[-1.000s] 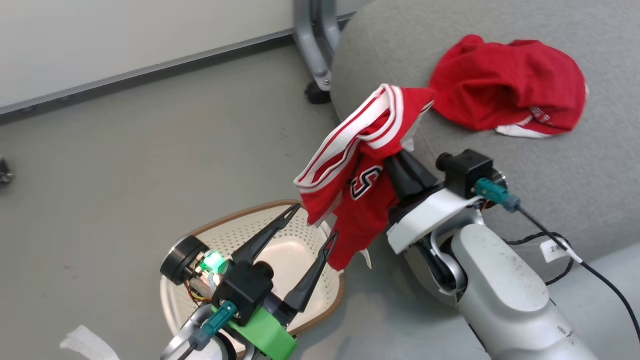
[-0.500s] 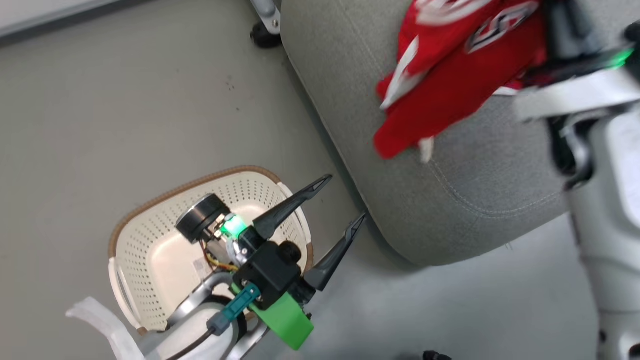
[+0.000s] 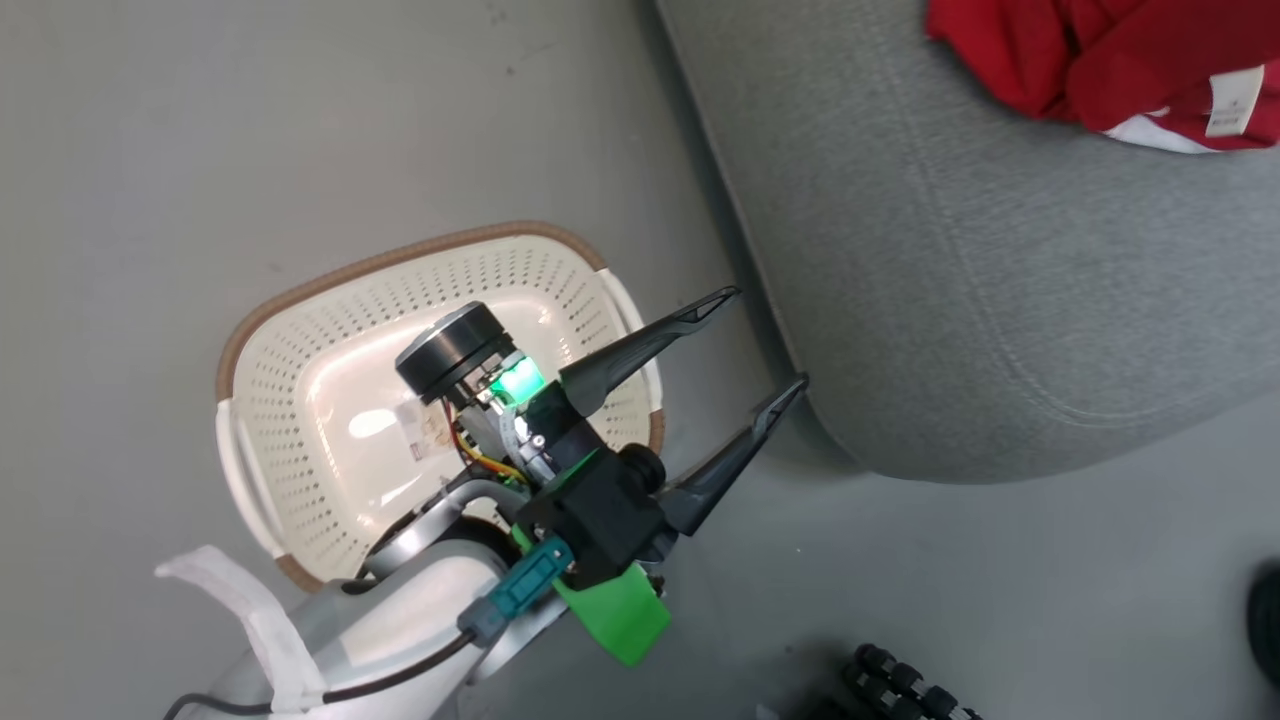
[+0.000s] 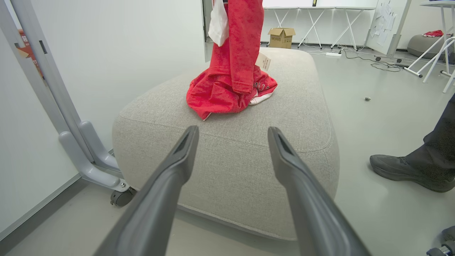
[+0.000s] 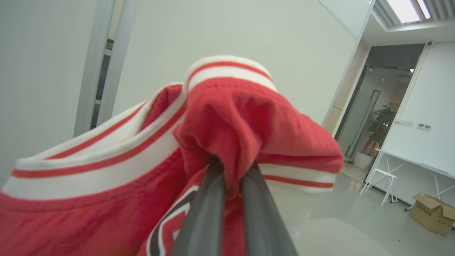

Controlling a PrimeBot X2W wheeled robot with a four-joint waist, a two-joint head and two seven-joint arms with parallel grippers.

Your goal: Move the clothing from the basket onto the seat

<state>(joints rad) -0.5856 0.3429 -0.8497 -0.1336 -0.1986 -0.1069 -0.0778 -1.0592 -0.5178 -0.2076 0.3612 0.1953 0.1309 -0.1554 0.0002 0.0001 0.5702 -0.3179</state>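
Note:
The cream basket stands on the floor at the left of the head view, no clothing inside it. My left gripper hovers open and empty over the basket's right side, fingertips beside the grey seat. In the right wrist view my right gripper is shut on a red garment with white stripe trim, held up in the air. From the left wrist view, red clothing lies on the seat and the held garment hangs down onto that heap. Red clothing also shows at the head view's top right.
A person's dark shoe and trouser leg stand on the floor right of the seat. A grey wheeled frame leg stands left of the seat by the wall. A black ribbed object lies on the floor at the bottom edge.
The head camera has swung, shifting the whole picture. My right gripper carried the red garment from the seat's edge up over the seat and left the head view. The left gripper stays open.

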